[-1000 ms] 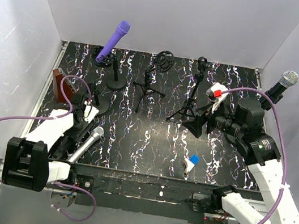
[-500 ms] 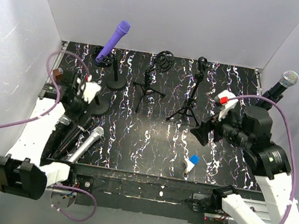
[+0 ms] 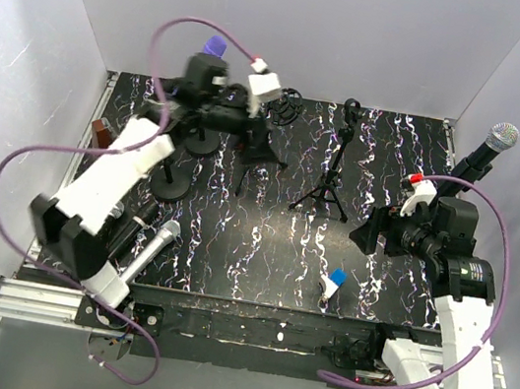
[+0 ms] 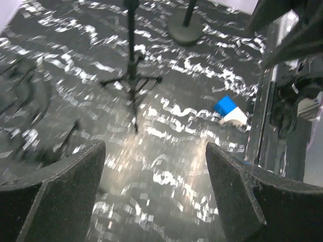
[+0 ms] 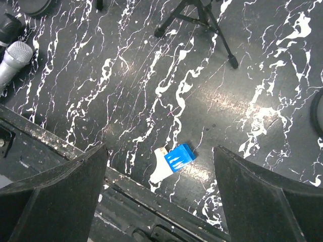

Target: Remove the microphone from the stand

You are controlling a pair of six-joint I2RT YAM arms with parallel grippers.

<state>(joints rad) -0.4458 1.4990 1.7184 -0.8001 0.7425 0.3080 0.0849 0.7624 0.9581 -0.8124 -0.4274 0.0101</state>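
Observation:
A purple microphone (image 3: 214, 45) stands in a stand at the back left, mostly hidden behind my left arm. A black microphone with a silver head (image 3: 494, 144) sits in a stand at the back right. My left gripper (image 3: 250, 125) is open and empty, raised just right of the purple microphone; its view (image 4: 154, 148) is blurred and looks across the table. My right gripper (image 3: 363, 234) is open and empty above the right middle; in its own view (image 5: 160, 148) it hangs over a blue and white object (image 5: 174, 157).
A silver microphone (image 3: 153, 249) and a black one (image 3: 132, 221) lie at the front left. A tripod stand (image 3: 337, 168) and a shock-mount stand (image 3: 280, 110) stand at the back middle. A round base (image 3: 170, 183) sits at left. The blue and white object (image 3: 334, 280) lies near the front edge.
My left arm has swung from the left side of the table up and back to beside the purple microphone. My right gripper has drawn back a little toward the right and front.

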